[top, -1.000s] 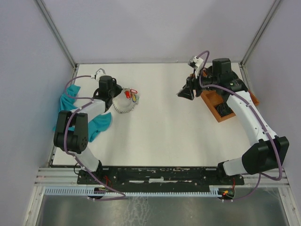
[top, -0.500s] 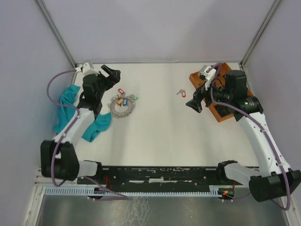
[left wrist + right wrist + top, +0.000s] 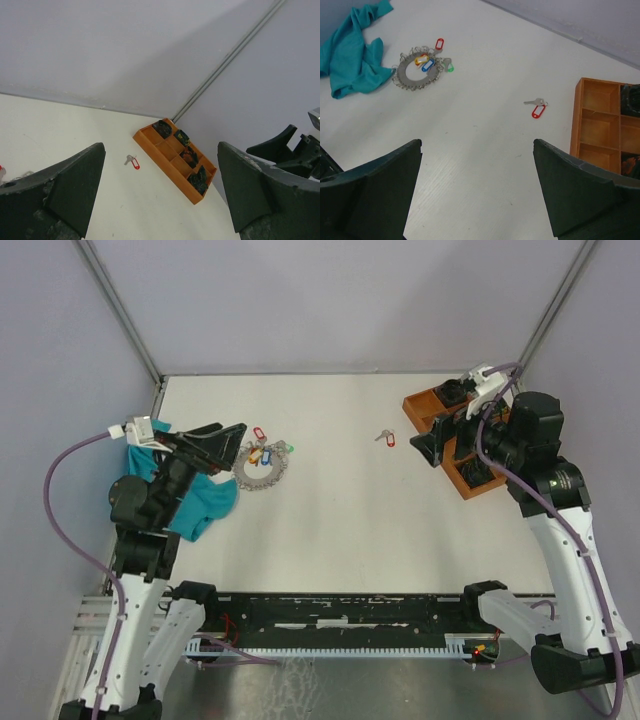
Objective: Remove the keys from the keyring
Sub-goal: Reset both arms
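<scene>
The keyring [image 3: 260,469] lies flat on the white table at the left, a bristly grey coil with several keys on it: tags red [image 3: 258,432], yellow, blue and green [image 3: 288,449]. The right wrist view shows it too, keyring [image 3: 415,74], far from the fingers. One key with a red tag [image 3: 385,437] lies loose mid-table, also seen as the loose key [image 3: 132,161] and loose key [image 3: 537,107]. My left gripper [image 3: 228,443] hovers open just left of the ring, empty [image 3: 161,147]. My right gripper [image 3: 432,437] is open and empty [image 3: 477,142], raised beside the tray.
An orange compartment tray [image 3: 462,483] with dark items in some cells sits at the right rear; its wall shows as the tray [image 3: 165,162] and tray [image 3: 576,115]. A teal cloth [image 3: 205,505] lies crumpled by the left edge, under my left arm. Grey walls enclose the table.
Both grippers have opened. The left let go of the keyring and drew back; the right drew back toward the tray, leaving the red-tagged key on the table.
</scene>
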